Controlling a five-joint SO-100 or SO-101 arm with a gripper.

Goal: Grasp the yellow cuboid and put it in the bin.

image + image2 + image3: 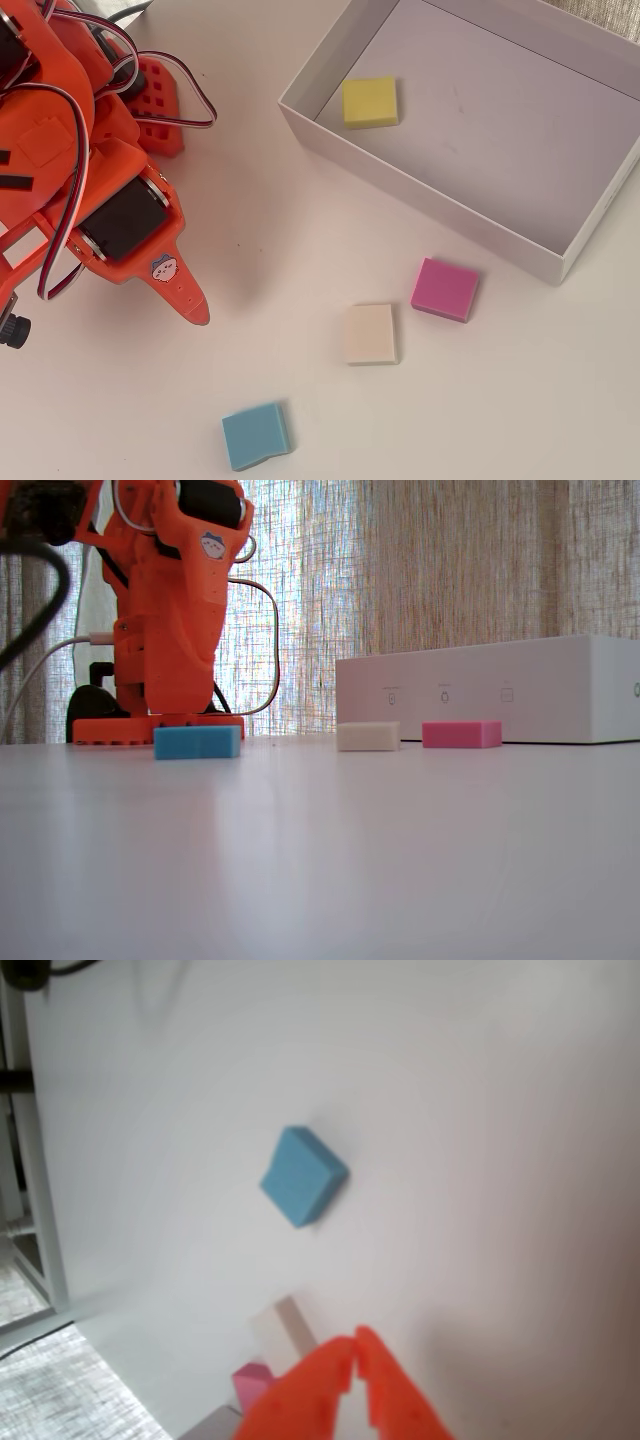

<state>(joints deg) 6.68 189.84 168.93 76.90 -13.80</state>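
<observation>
already the yellow cuboid (pixel 370 102) lies flat on the pale floor of the bin (pixel 420 190), tucked near the corner closest to the arm in the overhead view, so the job looks done to me. the fixed view cannot confirm it, because the bin's near wall hides everything inside.

the gripper (pixel 356 1352) hangs above the table well apart from the bin, its orange tips pressed together with nothing between them in the wrist view. that fits an arm with no load to carry.

three other blocks sit on the bare table because the task never asks for them: the pink block (pixel 445 289) just outside the bin's near wall, the cream block (pixel 371 334) beside it, and the blue block (pixel 256 435) further off, nearer the arm. the wrist camera looks straight down at the blue one, but i judge that to be chance and not aim.
</observation>
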